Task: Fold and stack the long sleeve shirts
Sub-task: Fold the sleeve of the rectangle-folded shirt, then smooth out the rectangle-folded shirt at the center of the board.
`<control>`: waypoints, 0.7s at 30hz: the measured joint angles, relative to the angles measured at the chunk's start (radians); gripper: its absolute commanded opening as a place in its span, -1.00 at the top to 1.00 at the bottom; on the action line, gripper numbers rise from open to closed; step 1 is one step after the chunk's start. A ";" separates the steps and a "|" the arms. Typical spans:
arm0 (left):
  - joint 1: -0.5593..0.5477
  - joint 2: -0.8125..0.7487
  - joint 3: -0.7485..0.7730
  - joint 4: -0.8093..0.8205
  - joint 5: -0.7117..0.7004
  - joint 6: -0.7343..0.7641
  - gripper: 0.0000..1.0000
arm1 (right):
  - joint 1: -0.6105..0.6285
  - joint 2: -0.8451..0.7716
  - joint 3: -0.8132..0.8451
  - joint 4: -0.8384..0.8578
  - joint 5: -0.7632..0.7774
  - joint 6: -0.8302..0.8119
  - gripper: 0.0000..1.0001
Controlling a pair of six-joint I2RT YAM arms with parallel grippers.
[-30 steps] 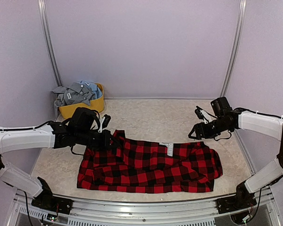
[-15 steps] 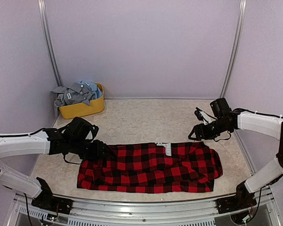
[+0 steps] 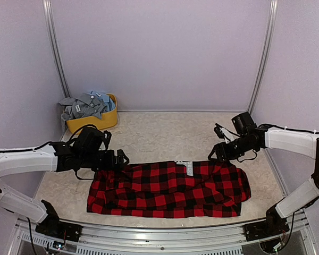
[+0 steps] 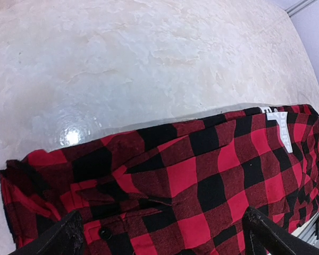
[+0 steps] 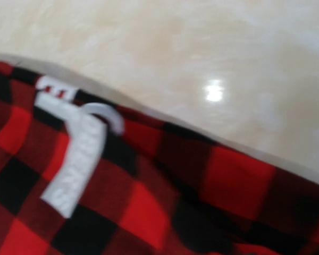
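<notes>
Red-and-black check shirt (image 3: 167, 189) lies apparently folded lengthwise, white label (image 3: 190, 168) showing.

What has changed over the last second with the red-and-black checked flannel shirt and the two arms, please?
The left gripper lowered the lifted left corner of the red-and-black checked flannel shirt flat, then opened and let go. The right gripper edged slightly left, toward the shirt's far edge. The rest of the shirt and the yellow oval plastic tub of grey and blue clothes stayed put.
</notes>
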 measured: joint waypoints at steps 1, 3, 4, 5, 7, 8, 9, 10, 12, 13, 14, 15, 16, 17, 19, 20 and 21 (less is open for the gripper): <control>-0.001 0.029 0.005 0.027 0.011 0.009 -0.95 | 0.014 0.002 0.000 0.005 -0.003 0.004 -0.25; -0.002 0.088 0.016 0.069 0.033 0.026 -0.94 | 0.040 0.016 0.000 0.021 -0.010 0.012 -0.22; -0.005 0.124 0.023 0.095 0.042 0.035 -0.94 | 0.047 0.027 0.000 0.026 -0.013 0.014 -0.20; -0.007 0.155 0.031 0.114 0.053 0.043 -0.93 | 0.053 0.042 0.000 0.035 -0.017 0.017 -0.19; -0.015 0.203 0.039 0.150 0.071 0.054 -0.93 | 0.060 0.068 0.000 0.043 -0.023 0.021 -0.17; -0.019 0.224 0.043 0.165 0.081 0.057 -0.93 | 0.060 0.079 0.000 0.047 -0.026 0.023 -0.17; -0.024 0.243 0.046 0.180 0.090 0.060 -0.93 | 0.060 0.091 0.000 0.051 -0.027 0.026 -0.17; -0.031 0.265 0.047 0.200 0.098 0.063 -0.93 | 0.060 0.103 0.000 0.055 -0.026 0.031 -0.17; -0.040 0.294 0.047 0.220 0.110 0.068 -0.93 | 0.057 0.125 -0.001 0.062 -0.020 0.038 -0.17; -0.044 0.308 0.047 0.235 0.114 0.071 -0.94 | 0.054 0.134 -0.002 0.064 -0.017 0.041 -0.16; -0.047 0.322 0.046 0.248 0.116 0.074 -0.94 | 0.049 0.143 -0.004 0.066 -0.013 0.042 -0.16; -0.048 0.333 0.045 0.261 0.118 0.076 -0.94 | 0.041 0.153 -0.006 0.070 -0.009 0.045 -0.16; -0.051 0.343 0.041 0.275 0.119 0.078 -0.95 | 0.032 0.163 -0.009 0.073 -0.003 0.047 -0.15; -0.052 0.350 0.039 0.285 0.119 0.079 -0.95 | 0.024 0.174 -0.011 0.075 0.004 0.049 -0.16; -0.053 0.367 0.033 0.301 0.115 0.083 -0.95 | 0.010 0.190 -0.021 0.080 0.024 0.056 -0.15; -0.054 0.375 0.032 0.306 0.113 0.086 -0.96 | 0.006 0.193 -0.029 0.080 0.034 0.060 -0.15; -0.056 0.384 0.030 0.311 0.111 0.090 -0.96 | 0.000 0.194 -0.040 0.081 0.042 0.064 -0.16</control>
